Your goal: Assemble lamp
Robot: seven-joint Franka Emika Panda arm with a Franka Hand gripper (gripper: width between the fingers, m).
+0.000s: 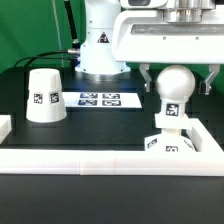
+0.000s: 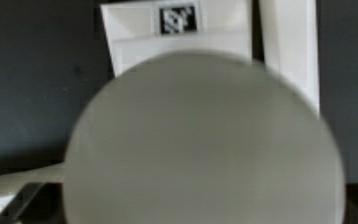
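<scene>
Only unreadable black-and-white tags mark the shade (image 1: 44, 96), base (image 1: 168, 143) and bulb (image 1: 173, 87), which the claw (image 1: 176, 78) straddles.

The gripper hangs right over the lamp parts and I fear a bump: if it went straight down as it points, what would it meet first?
Most likely the bulb: the gripper straddles it, and it fills the wrist view, standing on the base. Whether the fingers already touch it is unclear.

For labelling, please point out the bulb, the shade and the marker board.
bulb (image 1: 175, 86), exterior view, round front
shade (image 1: 43, 95), exterior view, side wall near its tag
marker board (image 1: 100, 99), exterior view, middle of strip
</scene>
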